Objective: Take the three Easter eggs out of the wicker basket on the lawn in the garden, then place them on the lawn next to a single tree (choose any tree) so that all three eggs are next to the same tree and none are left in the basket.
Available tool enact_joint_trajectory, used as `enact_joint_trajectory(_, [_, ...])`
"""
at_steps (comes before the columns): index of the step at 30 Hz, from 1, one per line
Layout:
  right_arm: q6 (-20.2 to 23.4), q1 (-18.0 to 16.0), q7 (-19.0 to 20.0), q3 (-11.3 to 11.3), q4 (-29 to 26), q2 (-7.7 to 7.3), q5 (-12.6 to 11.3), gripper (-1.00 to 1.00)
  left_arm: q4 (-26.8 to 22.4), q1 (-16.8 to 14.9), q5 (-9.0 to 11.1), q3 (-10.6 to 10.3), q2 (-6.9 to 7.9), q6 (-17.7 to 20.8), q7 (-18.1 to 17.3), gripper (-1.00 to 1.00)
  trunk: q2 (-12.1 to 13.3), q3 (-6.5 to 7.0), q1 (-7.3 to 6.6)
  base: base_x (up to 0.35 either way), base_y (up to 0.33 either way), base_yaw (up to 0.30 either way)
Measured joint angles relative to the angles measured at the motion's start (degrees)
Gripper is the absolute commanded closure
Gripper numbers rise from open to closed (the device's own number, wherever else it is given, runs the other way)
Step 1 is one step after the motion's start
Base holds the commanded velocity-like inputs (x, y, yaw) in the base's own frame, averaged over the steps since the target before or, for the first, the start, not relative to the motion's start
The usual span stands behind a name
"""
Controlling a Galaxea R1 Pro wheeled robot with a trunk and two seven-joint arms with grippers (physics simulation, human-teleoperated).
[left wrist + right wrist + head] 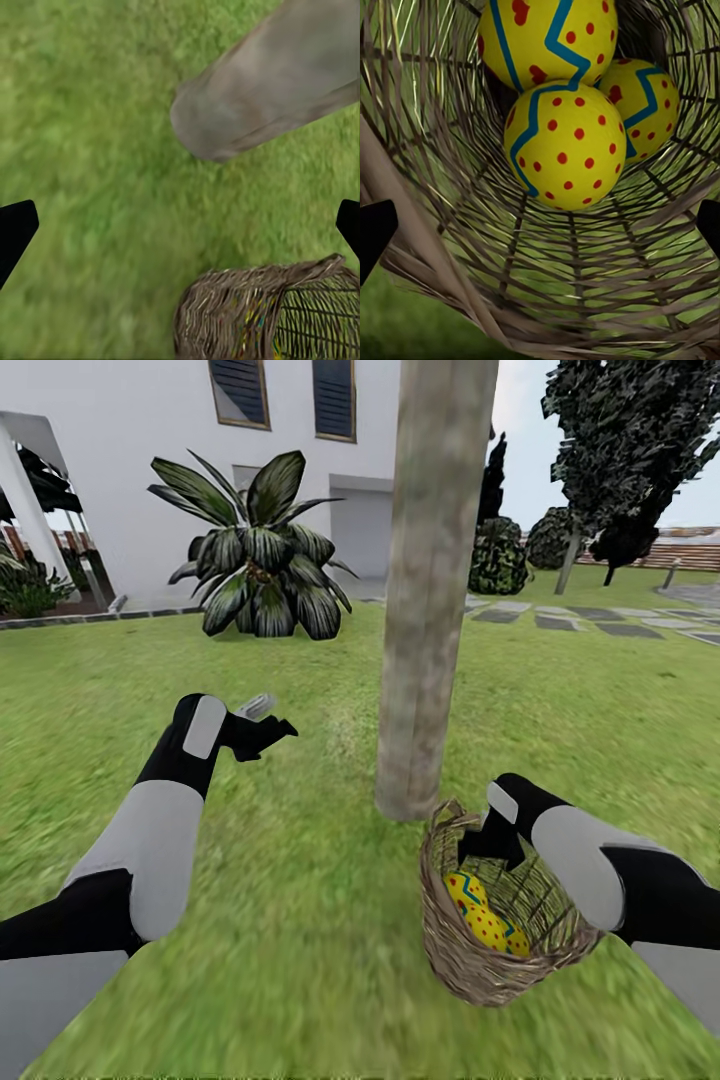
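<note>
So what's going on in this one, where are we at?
The right gripper is open and reaching into the wicker basket, which sits on the lawn beside the tree. All three Easter eggs lie in the basket, none gripped. The left gripper hovers open over the grass, holding nothing.

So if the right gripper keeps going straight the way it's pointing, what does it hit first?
Most likely the nearest Easter egg, the front one of three inside the wicker basket. The right gripper points into the basket's mouth; depth is hard to judge.

Three eggs (564, 142) lie touching in a cluster inside the basket (547, 277), with the end effector's (540, 225) dark fingertips (375, 229) spread wide apart.
</note>
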Motion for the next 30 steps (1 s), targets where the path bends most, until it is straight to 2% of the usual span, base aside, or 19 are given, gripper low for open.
enact_joint_trajectory(4, [-0.1, 0.0, 0.0, 0.0, 0.0, -0.1, 0.0, -1.0, 0.0, 0.0, 0.0, 0.0, 0.0, 0.0, 0.0, -1.0, -0.1, -0.89, 0.1, 0.0, 0.0, 0.0])
enact_joint_trajectory(7, [-0.2, 0.0, 0.0, 0.1, 0.0, -0.83, 0.1, -1.0, 0.0, 0.0, 0.0, 0.0, 0.0, 0.0, 0.0, -1.0, -0.1, -1.55, 0.18, 0.0, 0.0, 0.0])
enact_joint_trajectory(19, [-0.2, 0.0, 0.1, 0.1, -0.2, -1.91, 0.3, -1.0, -0.1, 0.0, -0.1, -0.1, 0.0, 0.0, 0.1, -1.0, -0.3, -4.21, 0.49, 0.0, 0.0, 0.0])
enact_joint_trajectory(30, [-0.4, 0.0, 0.2, 0.1, -0.3, -1.85, 0.6, -1.0, -0.1, 0.0, -0.1, -0.1, 0.0, 0.0, 0.1, -1.0, -0.4, -6.65, 0.77, 0.0, 0.0, 0.0])
